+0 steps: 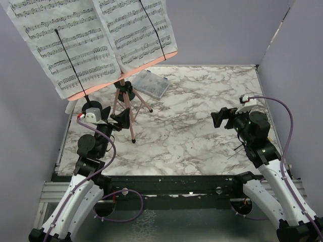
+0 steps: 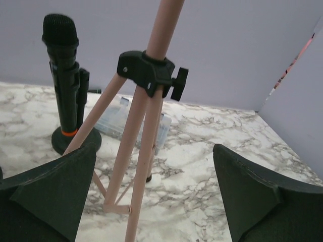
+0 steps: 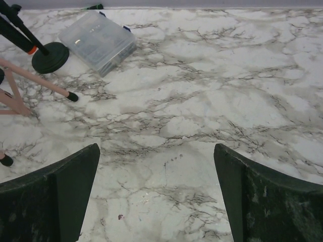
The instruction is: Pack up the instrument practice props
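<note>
Broadly, the marble-patterned table (image 1: pixel 202 126) fills the space between grey walls, and at its far left the pink music-sheet board (image 1: pixel 151 60) stands tilted high on its stand, covered by white sheet-music pages (image 1: pixel 75 45) held under two thin black arms. Beneath it the thin pink tripod legs (image 1: pixel 128 108) splay down to the tabletop from a black clamp collar (image 2: pixel 149 73). We see the left gripper (image 1: pixel 117 120) spread wide just beside the tripod, with the legs framed between its fingers in the wrist view; it seems to touch nothing, though we cannot be sure from here. The right gripper (image 1: pixel 222 117) is likewise wide apart and empty, hovering over bare marble well to the right. Behind the tripod lies a clear plastic box (image 1: pixel 151 84). Near it the black microphone (image 2: pixel 61 55) stands upright in a black round-based mic holder (image 2: pixel 75 140).
</note>
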Available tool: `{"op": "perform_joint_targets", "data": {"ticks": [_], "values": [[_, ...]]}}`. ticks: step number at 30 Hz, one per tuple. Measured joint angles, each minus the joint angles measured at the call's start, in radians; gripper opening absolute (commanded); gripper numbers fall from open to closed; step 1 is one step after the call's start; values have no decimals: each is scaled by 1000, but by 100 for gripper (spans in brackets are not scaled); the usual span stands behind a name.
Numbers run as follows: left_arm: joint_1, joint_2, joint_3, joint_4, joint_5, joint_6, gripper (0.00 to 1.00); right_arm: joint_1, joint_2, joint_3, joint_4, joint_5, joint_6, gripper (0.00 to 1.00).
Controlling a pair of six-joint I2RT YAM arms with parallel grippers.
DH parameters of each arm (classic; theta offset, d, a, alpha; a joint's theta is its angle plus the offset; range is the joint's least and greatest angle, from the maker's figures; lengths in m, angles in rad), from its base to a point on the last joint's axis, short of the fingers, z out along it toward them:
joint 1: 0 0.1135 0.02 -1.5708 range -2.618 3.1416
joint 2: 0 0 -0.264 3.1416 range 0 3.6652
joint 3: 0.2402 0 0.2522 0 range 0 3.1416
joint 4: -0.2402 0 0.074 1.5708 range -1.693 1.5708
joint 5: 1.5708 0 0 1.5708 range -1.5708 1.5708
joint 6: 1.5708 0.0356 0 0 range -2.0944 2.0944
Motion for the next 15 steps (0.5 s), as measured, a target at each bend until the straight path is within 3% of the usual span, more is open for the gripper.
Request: {"op": "perform_joint_targets", "data": {"ticks": [15], "values": [[-8, 349, 99, 391, 20, 192, 86, 0, 10, 0, 92, -74, -34, 100]]}}
